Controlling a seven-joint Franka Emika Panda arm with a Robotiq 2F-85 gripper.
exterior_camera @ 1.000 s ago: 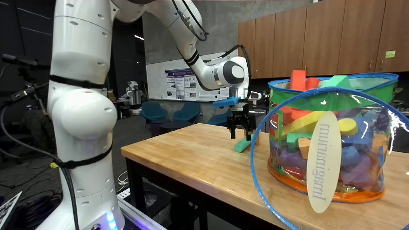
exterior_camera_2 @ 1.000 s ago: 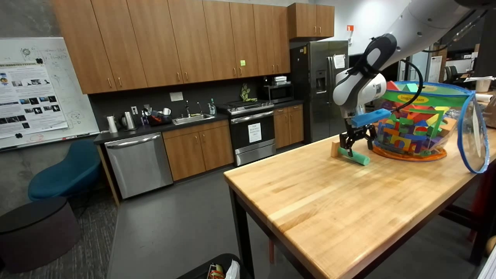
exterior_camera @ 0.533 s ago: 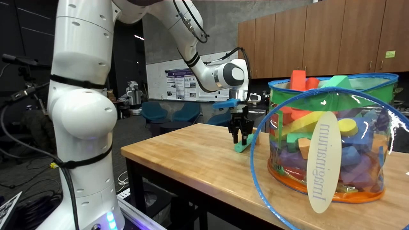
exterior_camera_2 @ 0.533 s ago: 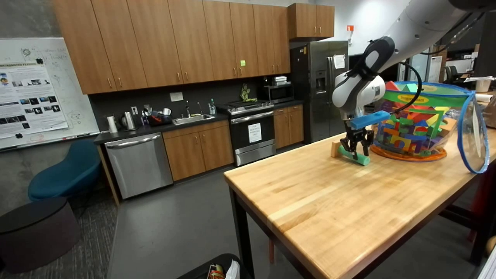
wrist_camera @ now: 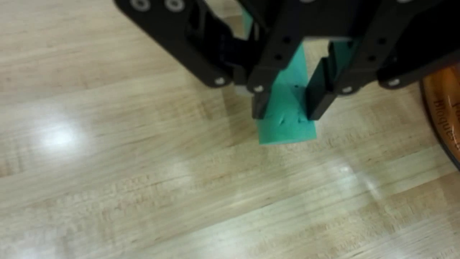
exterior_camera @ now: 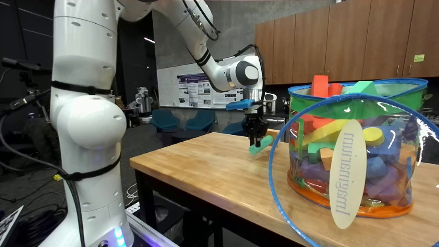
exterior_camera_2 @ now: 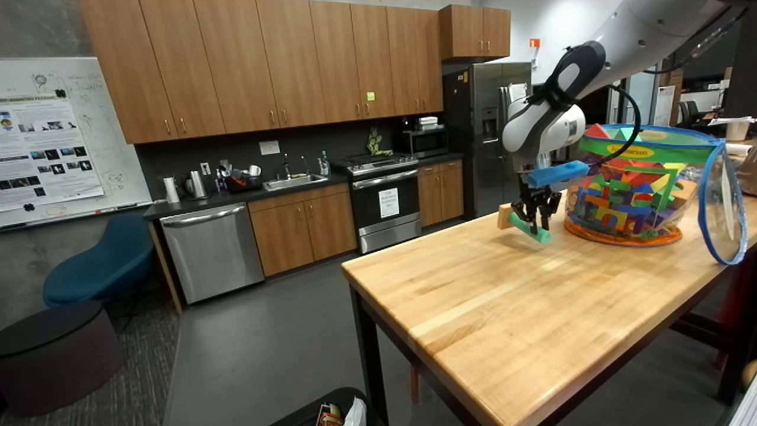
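Above the surface (exterior_camera_2: 461, 302), near its long kitchen-side edge, the green cylinder (exterior_camera_2: 539, 234) is gripped between the fingers (wrist_camera: 319, 97), close to one end. Because of this off-centre hold, it could be twisted or pulled loose by the orange block (exterior_camera_2: 504, 216) at its other end, or the block could be dropped over that edge. The two are joined; in the wrist view, their contact is obscured, and the toy-block bag (wrist_camera: 445, 93) is cut off.
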